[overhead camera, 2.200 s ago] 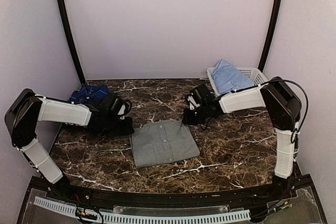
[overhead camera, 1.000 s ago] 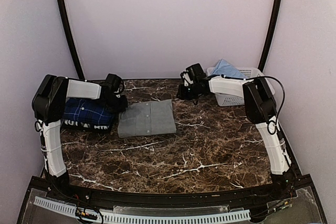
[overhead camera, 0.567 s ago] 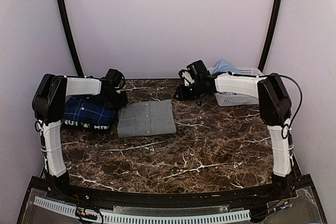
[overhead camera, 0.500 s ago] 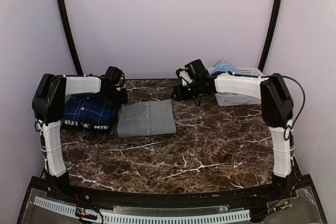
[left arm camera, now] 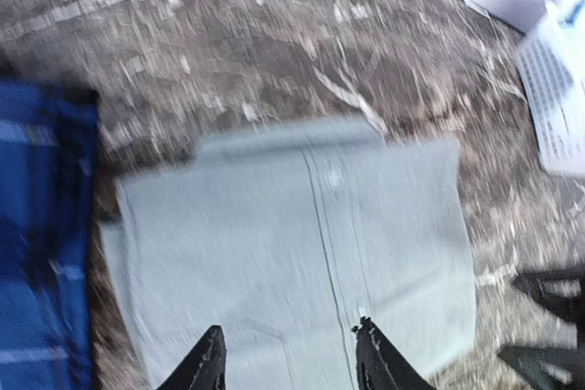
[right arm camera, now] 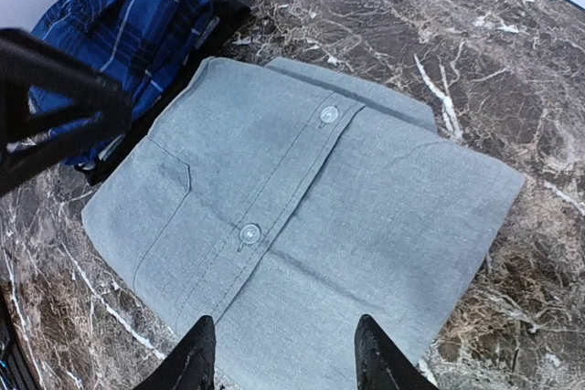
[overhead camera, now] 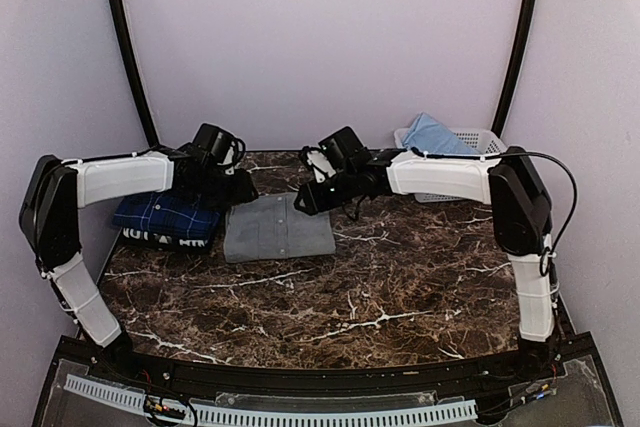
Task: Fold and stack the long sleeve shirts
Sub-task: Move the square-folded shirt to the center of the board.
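Note:
The folded grey shirt lies flat on the marble table, left of centre; it fills the left wrist view and the right wrist view. The folded navy plaid shirt lies just left of it, also in the right wrist view. The light blue shirt sits crumpled in the white basket. My left gripper is open and empty over the grey shirt's far left edge. My right gripper is open and empty over its far right edge.
The white lattice basket stands at the back right against the wall; its corner shows in the left wrist view. Dark marble table stretches to the front and right. Black frame posts stand at both back corners.
Both arms moved the grey shirt from the table's centre to beside the plaid shirt, let it go, and have now swung in over its far edge with open jaws.

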{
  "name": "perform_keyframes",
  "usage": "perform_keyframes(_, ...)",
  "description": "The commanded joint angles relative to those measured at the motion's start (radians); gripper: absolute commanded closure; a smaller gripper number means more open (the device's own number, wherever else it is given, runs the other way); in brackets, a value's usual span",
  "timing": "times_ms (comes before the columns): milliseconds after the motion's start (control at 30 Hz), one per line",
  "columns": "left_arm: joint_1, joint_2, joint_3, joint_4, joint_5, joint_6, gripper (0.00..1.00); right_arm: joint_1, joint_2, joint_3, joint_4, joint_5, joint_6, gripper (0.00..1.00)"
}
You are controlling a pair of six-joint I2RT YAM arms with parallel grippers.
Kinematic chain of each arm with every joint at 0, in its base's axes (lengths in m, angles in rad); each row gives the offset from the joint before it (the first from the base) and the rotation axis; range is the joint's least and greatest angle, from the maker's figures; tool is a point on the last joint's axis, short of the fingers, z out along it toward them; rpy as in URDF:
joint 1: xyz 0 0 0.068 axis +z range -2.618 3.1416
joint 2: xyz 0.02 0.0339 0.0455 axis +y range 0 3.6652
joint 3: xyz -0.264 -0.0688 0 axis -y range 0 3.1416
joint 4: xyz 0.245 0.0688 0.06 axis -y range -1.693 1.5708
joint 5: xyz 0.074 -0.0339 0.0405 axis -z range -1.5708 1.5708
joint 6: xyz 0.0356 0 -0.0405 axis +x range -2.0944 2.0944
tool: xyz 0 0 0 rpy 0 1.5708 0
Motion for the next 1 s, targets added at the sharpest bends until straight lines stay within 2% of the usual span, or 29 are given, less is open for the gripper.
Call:
perform_keyframes(0,-0.005,-0.054,-0.176,0.102,0.120,-0.083,0.55,0.028,0.066,0.031,0.016,0.005,0.015,0.52)
perform_keyframes(300,-0.026,-0.059,-0.355,0.235,0.185,-0.139,0.63,0.052,0.171,0.071,-0.009,0.057,0.015,0.51)
perform_keyframes(433,-0.061,-0.065,-0.422,0.258,0.186,-0.160,0.65,0.061,0.163,0.033,-0.031,0.096,0.021,0.51)
perform_keyframes(667,-0.121,-0.128,-0.524,0.258,0.172,-0.204,0.66,0.087,0.041,-0.192,-0.018,0.101,0.067,0.51)
perform_keyframes(967,-0.235,-0.335,-0.670,0.193,0.163,-0.283,0.68,0.173,-0.207,-0.559,0.067,0.087,0.212,0.51)
